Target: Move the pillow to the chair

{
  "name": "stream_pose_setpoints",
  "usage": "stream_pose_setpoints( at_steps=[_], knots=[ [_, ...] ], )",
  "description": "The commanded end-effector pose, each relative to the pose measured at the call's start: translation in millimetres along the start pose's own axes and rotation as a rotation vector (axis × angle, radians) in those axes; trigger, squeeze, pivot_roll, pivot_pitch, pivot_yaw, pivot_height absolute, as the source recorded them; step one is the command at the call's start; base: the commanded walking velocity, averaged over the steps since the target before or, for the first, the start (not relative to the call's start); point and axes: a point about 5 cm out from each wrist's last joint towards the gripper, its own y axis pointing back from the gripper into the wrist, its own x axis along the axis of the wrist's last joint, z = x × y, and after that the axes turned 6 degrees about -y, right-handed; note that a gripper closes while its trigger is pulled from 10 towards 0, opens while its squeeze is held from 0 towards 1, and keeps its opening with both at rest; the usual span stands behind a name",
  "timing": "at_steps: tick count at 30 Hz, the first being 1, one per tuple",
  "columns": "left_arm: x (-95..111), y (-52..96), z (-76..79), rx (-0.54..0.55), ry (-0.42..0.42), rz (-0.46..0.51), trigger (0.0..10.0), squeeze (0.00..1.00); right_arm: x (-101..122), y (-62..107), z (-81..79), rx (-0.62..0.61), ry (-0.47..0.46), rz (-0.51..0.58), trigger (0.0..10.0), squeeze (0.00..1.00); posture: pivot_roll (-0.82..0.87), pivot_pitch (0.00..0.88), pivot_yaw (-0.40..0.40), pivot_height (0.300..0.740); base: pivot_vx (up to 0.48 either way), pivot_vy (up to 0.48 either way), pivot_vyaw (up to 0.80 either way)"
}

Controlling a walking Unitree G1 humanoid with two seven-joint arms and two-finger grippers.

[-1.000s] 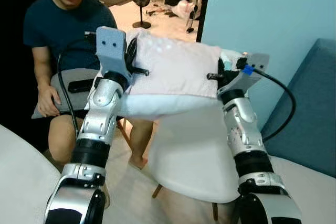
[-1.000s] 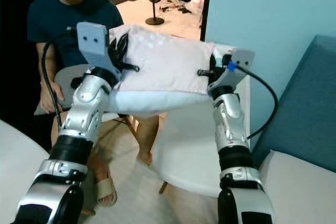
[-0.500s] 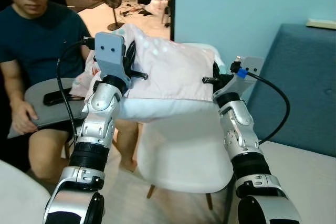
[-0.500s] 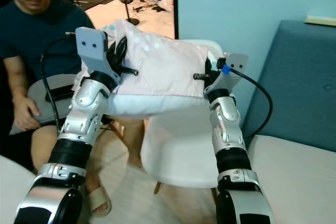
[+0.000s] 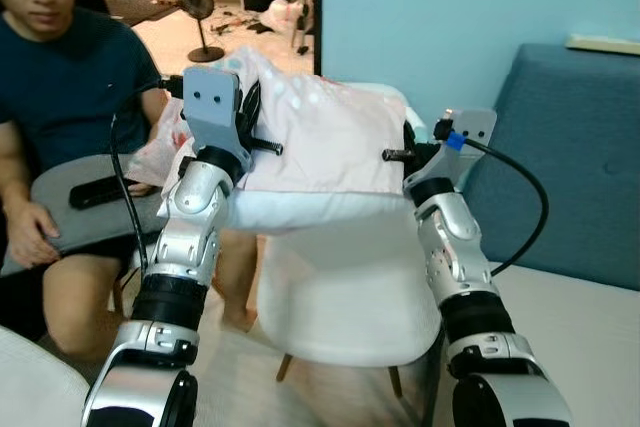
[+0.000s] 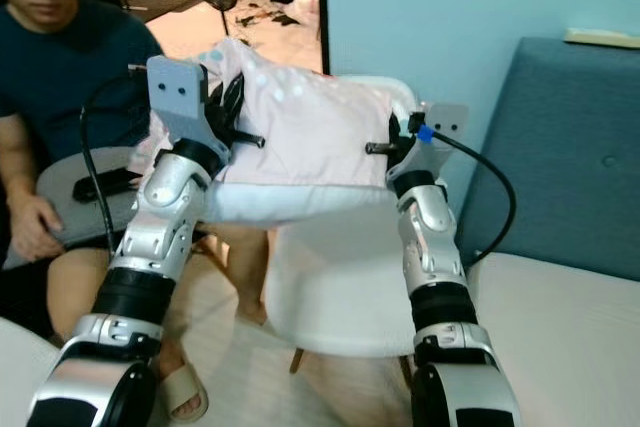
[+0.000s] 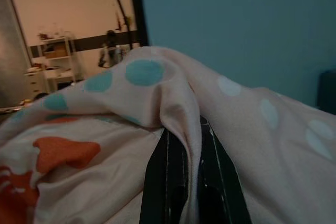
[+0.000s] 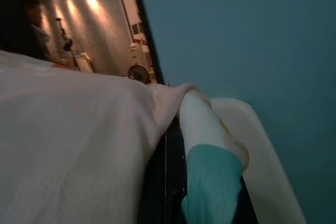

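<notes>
Both grippers, left gripper and right gripper, clamp the pillow between them above the chair.

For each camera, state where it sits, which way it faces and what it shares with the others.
Left eye view: head, facing down-forward; both silver arms carry the pale pink spotted pillow above the white plastic chair.
Right eye view: same scene, offset sideways.
Left wrist view: along the left gripper, shut on pillow fabric.
Right wrist view: along the right gripper, pillow edge, chair back.
Shared: the pillow.

Both arms raised fwd; left gripper, right gripper clamped on fabric.
</notes>
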Motion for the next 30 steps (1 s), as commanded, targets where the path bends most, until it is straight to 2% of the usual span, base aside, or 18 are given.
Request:
stream_pose_setpoints(
  at_steps=[1,7,11,13,15,18,19,21,26,27,30],
  knots=[
    [-8,3.3,16.5,-0.073,0.017,-0.035,10.0,0.00,16,-6.1,-7.8,0.039,0.016,0.078,10.0,0.00,-0.01,0.031,0.013,0.740,0.000,0.000,-0.43],
    [-13,8.2,19.3,-0.092,0.000,-0.058,10.0,0.00,8,-3.4,-9.0,0.052,0.013,0.036,10.0,0.00,-0.01,0.029,0.013,0.740,0.000,0.000,-0.14],
    [-24,16.9,13.8,-0.063,-0.015,-0.113,10.0,0.00,-3,0.2,-12.3,0.069,0.000,-0.017,10.0,0.00,-0.01,0.027,0.011,0.740,0.000,0.000,0.00],
    [-36,23.3,7.4,-0.025,-0.022,-0.184,10.0,0.00,-10,3.1,-13.4,0.076,-0.002,-0.050,10.0,0.00,-0.01,0.028,0.008,0.740,0.000,0.000,0.00],
    [-53,33.9,3.1,-0.009,-0.048,-0.282,10.0,0.00,-24,7.8,-13.3,0.081,0.010,-0.128,10.0,0.00,-0.01,0.028,0.004,0.740,0.000,0.000,0.00],
    [-60,39.5,1.7,-0.004,-0.070,-0.324,10.0,0.00,-31,10.5,-12.6,0.081,0.018,-0.170,10.0,0.00,-0.01,0.028,0.004,0.740,0.000,0.000,0.00],
    [-70,48.0,1.8,-0.007,-0.087,-0.380,10.0,0.00,-43,16.3,-12.3,0.091,0.039,-0.234,10.0,0.00,-0.01,0.029,0.000,0.740,0.000,0.000,0.00],
    [-76,57.1,5.0,-0.026,-0.093,-0.400,10.0,0.00,-57,24.7,-10.1,0.093,0.062,-0.303,10.0,0.00,-0.01,0.030,-0.004,0.740,0.000,0.000,0.00],
    [-78,65.6,14.8,-0.093,-0.110,-0.396,10.0,0.00,-71,34.8,-4.2,0.070,0.085,-0.370,10.0,0.00,-0.01,0.034,-0.009,0.740,0.000,0.000,0.00],
    [-81,70.6,22.1,-0.134,-0.100,-0.407,10.0,0.00,-79,41.0,0.5,0.047,0.099,-0.412,10.0,0.00,0.00,0.035,-0.009,0.740,0.000,0.000,0.00],
    [-85,77.8,30.8,-0.188,-0.083,-0.438,10.0,0.00,-91,50.9,7.5,0.025,0.119,-0.488,10.0,0.00,0.00,0.038,-0.011,0.740,0.000,0.000,0.00]
  ],
)
